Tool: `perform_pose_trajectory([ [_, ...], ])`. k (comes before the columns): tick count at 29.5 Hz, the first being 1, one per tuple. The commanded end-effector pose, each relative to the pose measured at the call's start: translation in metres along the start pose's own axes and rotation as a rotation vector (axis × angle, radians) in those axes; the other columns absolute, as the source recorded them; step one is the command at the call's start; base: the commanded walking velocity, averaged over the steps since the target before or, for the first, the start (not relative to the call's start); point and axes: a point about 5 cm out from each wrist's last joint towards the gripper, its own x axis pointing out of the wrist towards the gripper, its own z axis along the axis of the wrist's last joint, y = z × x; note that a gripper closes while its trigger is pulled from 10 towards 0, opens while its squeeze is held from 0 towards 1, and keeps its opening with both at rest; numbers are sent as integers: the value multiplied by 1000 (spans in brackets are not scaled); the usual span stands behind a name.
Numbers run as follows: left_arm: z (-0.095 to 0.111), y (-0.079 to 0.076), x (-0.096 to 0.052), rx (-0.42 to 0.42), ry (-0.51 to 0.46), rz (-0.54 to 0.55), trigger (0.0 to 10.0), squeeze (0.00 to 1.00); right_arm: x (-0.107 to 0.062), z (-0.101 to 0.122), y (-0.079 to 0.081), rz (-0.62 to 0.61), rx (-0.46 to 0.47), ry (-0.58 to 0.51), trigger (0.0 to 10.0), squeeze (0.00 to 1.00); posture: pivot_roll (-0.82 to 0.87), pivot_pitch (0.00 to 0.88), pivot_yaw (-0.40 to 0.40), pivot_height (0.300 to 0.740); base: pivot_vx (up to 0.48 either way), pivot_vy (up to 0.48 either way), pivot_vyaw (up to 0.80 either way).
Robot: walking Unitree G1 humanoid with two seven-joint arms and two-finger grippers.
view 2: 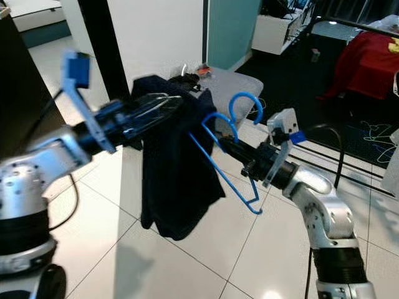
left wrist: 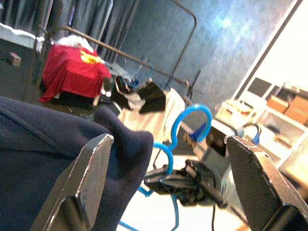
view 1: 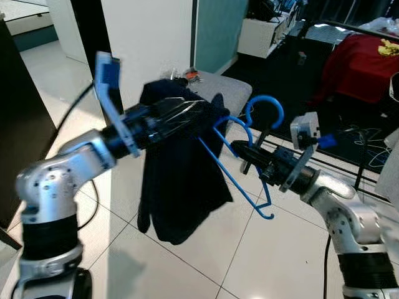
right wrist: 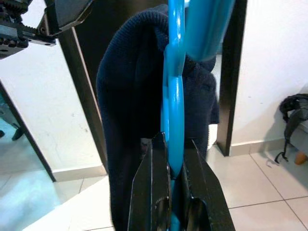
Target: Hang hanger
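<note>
A dark navy garment (view 1: 177,187) hangs on a hanger held by my right gripper, held out at chest height. In the left wrist view my left gripper's two fingers (left wrist: 89,178) stand wide apart, so it is open, and the cloth (left wrist: 43,159) lies behind one finger. A blue plastic hanger (view 1: 237,168) has one arm pushed into the garment's top, and its hook (view 1: 265,106) points up. My right gripper (view 1: 240,148) is shut on the hanger just below the hook. The right wrist view shows both fingertips (right wrist: 151,149) clamped on the blue bar (right wrist: 173,72), with the garment (right wrist: 130,106) behind.
A grey padded seat (view 1: 224,87) stands behind the garment. A red-covered piece (view 1: 361,62) and loose cables (view 1: 374,143) are at the far right. A metal clothes rail (left wrist: 187,29) stands beyond. White floor tiles (view 1: 187,261) lie below, and a dark panel (view 1: 19,124) stands at the left.
</note>
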Motion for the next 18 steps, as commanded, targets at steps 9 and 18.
perform_pose_trajectory([
  [9, 28, 5, -20, 330, -4, 50, 10000, 0, -40, 21, 15, 233, 91, -131, 10000, 0, 22, 73, -21, 740, 0, 0, 0],
  [18, 62, -8, -20, 653, 13, -14, 10000, 0, -47, 0, 24, 318, 124, -17, 10000, 0, 31, 70, -22, 740, 0, 0, 0],
])
